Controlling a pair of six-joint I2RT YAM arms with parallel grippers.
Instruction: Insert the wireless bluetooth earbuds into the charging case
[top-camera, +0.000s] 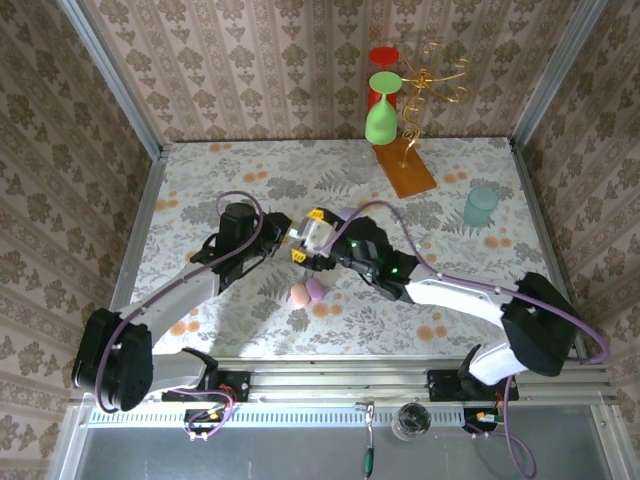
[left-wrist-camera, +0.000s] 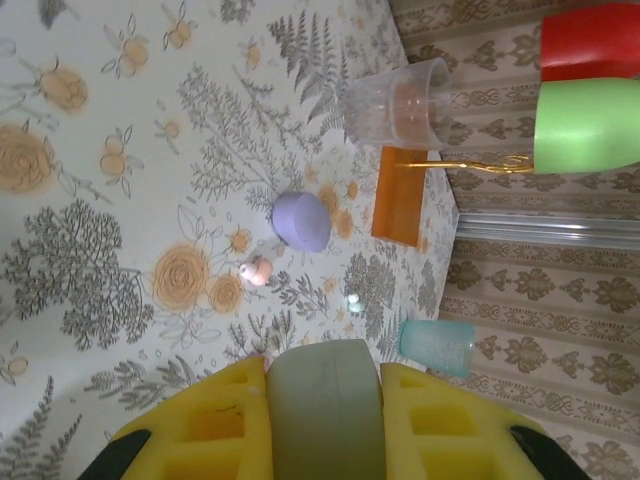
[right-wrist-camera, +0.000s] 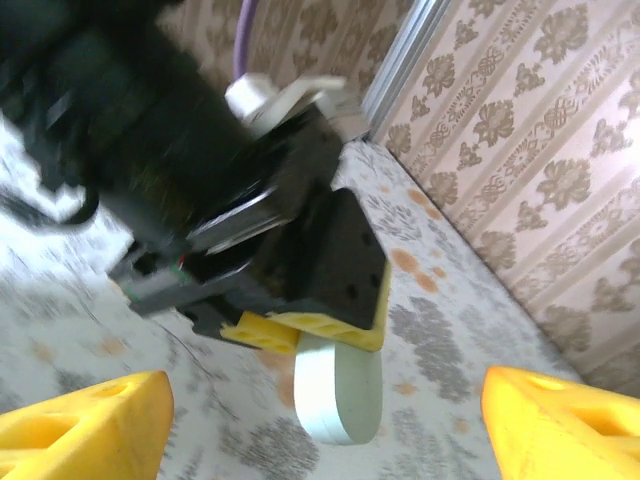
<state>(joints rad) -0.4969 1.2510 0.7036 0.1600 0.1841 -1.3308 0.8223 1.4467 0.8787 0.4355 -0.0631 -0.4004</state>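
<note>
L gripper is pinching a pale grey-green, flat rounded charging case btwn its yellow fingers, which are pressing on both sides. In top view it's holding the case up over the middle of the floral-print table. R gripper is facing it w/ yellow fingers spread wide and gripping nothing. In R wrist view the case is hanging edge-on under the L gripper's black body, sitting btwn the R fingers but apart from both. Small pale-pink glossy earbuds are lying loose on the table. One is resting just beside a lilac pebble-shaped case, w/ a couple of tinier pale nubs lying near it, too small to tell apart. In top view a different purple case is lying against a pink pebble-shaped case, both nearer the grippers than the arm bases. Toward the far edge a clear plastic cup is standing beside a flat orange block, a frosted teal cup is standing off to the R, and a green goblet is showing in front of a red goblet.
</note>
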